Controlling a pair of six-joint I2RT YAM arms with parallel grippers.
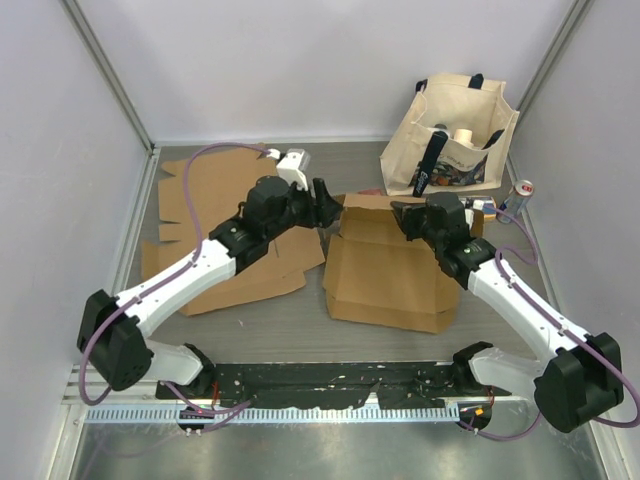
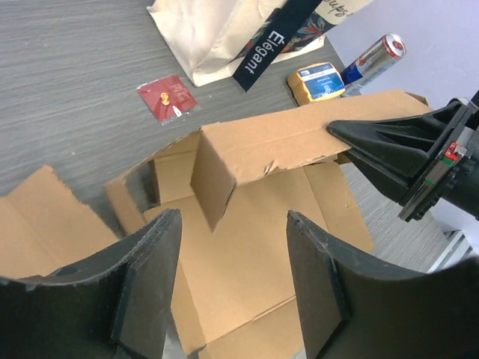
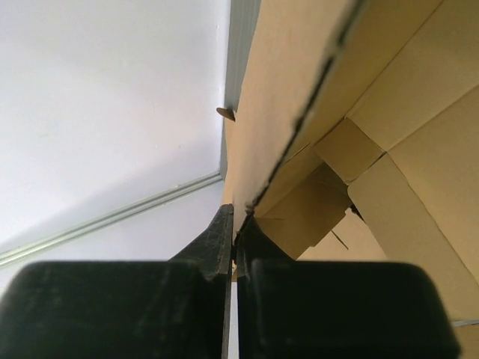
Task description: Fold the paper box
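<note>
A brown cardboard box (image 1: 385, 270) lies partly folded in the middle of the table, its far wall (image 2: 292, 138) raised upright. My right gripper (image 1: 405, 218) is shut on that wall's middle; in the right wrist view its fingers (image 3: 224, 232) pinch the cardboard edge (image 3: 284, 112). My left gripper (image 1: 325, 205) is open and empty, just left of the box's far left corner. In the left wrist view it (image 2: 233, 247) hovers above the box floor (image 2: 254, 247), and the right gripper's fingers (image 2: 382, 146) show clamped on the wall.
Flat cardboard sheets (image 1: 225, 215) lie at the left. A cloth tote bag (image 1: 450, 135) with items stands at the back right, a drink can (image 1: 522, 193) beside it. A red packet (image 2: 168, 96) and a small blue and yellow box (image 2: 318, 81) lie near the bag.
</note>
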